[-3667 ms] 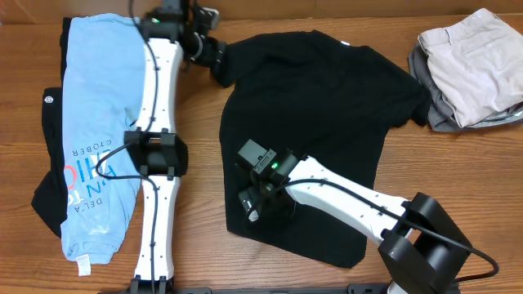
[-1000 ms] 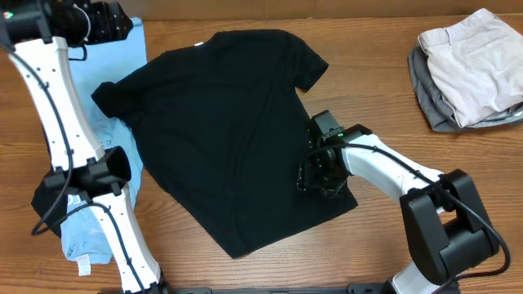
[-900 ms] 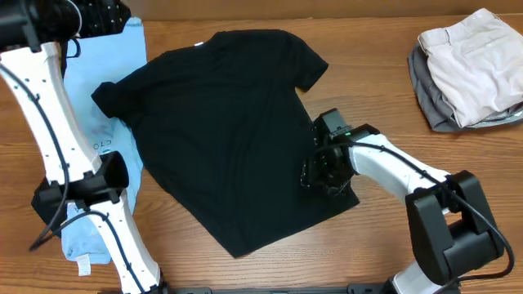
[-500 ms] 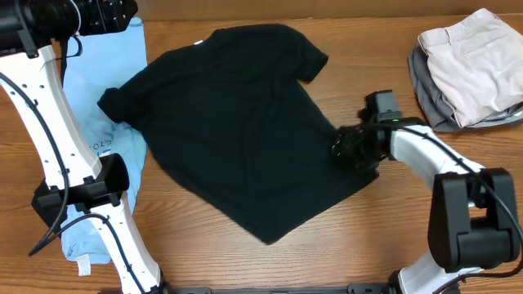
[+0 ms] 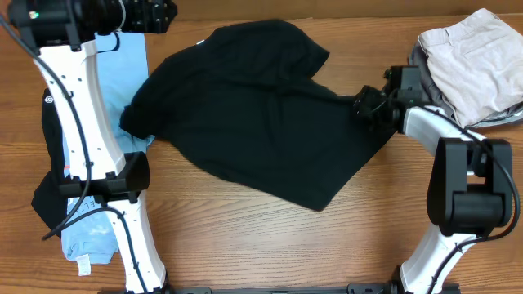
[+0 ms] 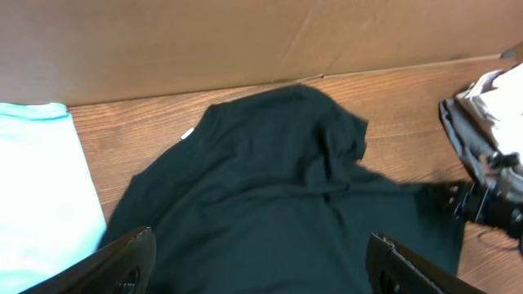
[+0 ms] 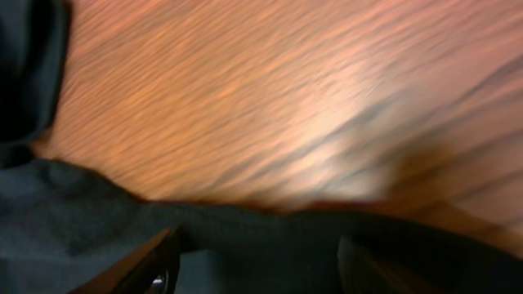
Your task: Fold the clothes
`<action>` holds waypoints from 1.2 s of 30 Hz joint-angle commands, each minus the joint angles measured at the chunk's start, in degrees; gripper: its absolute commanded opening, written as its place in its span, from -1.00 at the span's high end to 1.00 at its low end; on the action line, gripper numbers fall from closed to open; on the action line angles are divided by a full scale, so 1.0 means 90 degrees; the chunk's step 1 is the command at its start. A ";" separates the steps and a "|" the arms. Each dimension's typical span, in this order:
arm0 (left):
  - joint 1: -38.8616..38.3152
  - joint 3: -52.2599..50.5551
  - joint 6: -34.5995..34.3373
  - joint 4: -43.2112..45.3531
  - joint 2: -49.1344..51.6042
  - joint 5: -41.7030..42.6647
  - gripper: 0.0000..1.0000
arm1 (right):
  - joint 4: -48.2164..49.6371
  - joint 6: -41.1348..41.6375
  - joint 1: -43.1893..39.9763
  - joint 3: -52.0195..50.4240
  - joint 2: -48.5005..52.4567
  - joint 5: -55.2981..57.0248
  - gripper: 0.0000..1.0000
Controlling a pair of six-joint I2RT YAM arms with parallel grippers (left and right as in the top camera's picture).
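The black T-shirt (image 5: pixel 253 114) lies rumpled across the middle of the table, its white neck label (image 5: pixel 201 43) toward the back. My right gripper (image 5: pixel 369 106) is opening at the shirt's right edge, close to the folded pile. In the right wrist view, dark fabric (image 7: pixel 82 229) fills the gap at the right gripper (image 7: pixel 257 238). My left gripper (image 5: pixel 155 15) hovers at the back left, open and holding nothing. The left wrist view shows the left gripper (image 6: pixel 260 234) wide apart above the shirt (image 6: pixel 270 204). The light blue tee (image 5: pixel 122 73) lies at the left, partly under the shirt's sleeve.
A pile of folded pale and grey clothes (image 5: pixel 470 65) sits at the back right, right beside the right gripper. A dark garment (image 5: pixel 51 147) lies under the blue tee at the left edge. A cardboard wall (image 6: pixel 245 41) runs along the back.
The right gripper dragged the shirt's edge to the right and back, toward the folded pile, and the whole shirt slid and turned with it. The left gripper rose, its jaws about as wide as before.
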 commanded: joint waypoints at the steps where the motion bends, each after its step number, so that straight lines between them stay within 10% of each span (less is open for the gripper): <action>1: -0.0124 -0.0010 0.0080 0.0083 0.0265 -0.0255 -0.70 | -0.0372 -0.0148 -0.0493 0.0491 0.0447 0.0588 -0.32; 7: -0.0121 -0.0010 0.0131 0.0299 0.0362 -0.0255 -0.84 | -0.2166 -0.0406 -0.0658 0.2166 0.0389 -0.0296 -1.00; 17: -0.0029 0.0022 0.0126 0.0034 0.0236 -0.0238 -0.79 | -0.5705 -0.0248 -0.0359 0.4937 -0.1117 -0.0889 -1.00; 26: 0.0367 0.0022 -0.0019 -0.0648 -0.1090 0.0945 -0.63 | -0.7907 -0.0151 -0.0073 0.5054 -0.3611 -0.0729 -1.00; 36: 0.0306 -0.0299 -0.0019 -0.0651 -0.1989 0.0053 -0.71 | -0.9088 0.0602 0.0928 0.4452 -0.4490 0.0063 -1.00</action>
